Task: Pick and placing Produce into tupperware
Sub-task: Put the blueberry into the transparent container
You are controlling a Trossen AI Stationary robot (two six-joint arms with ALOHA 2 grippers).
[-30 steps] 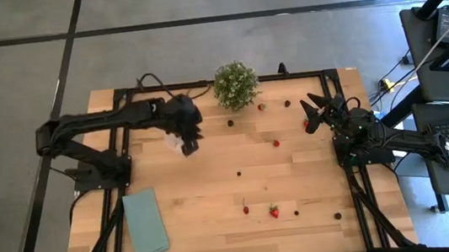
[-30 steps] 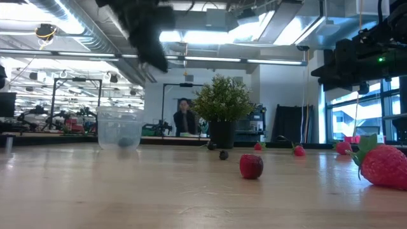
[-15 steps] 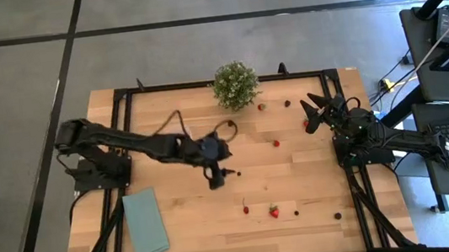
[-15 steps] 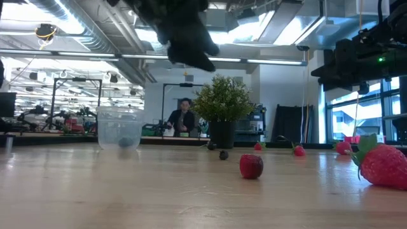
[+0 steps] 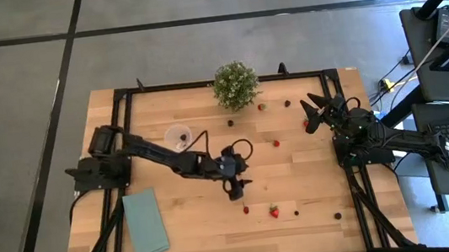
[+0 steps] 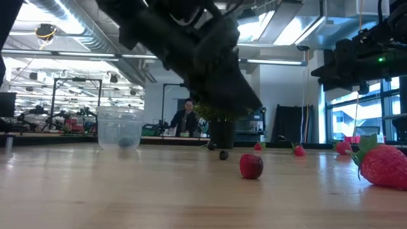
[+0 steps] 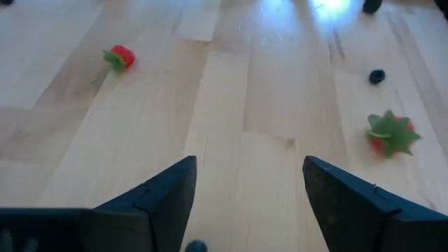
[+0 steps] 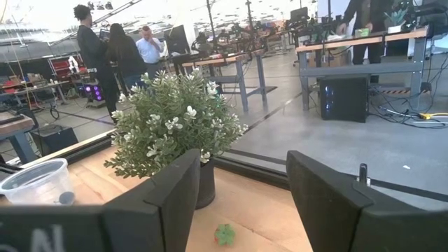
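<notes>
Most of the fruit is left to collect; you have only a little in the cup

Nearest you along the counter (image 5: pixel 303 219) front edge lie a strawberry (image 5: pixel 274 212), a smaller red piece (image 5: pixel 246 209) and two dark berries (image 5: pixel 337 215); your left tool (image 5: pixel 238 189) hangs just above this group with its fingers (image 7: pixel 157 203) spread wide and nothing between them, a small dark berry (image 7: pixel 197 246) right under them. Further back, one red piece (image 5: pixel 276 143) sits mid-counter and more red and dark bits lie beside the potted plant (image 5: pixel 235 85). The clear cup (image 5: pixel 178 136) stands well apart toward the far left, holding what looks like a dark berry or two. Your right tool (image 5: pixel 318 112) waits at the far right, partly open and empty
</notes>
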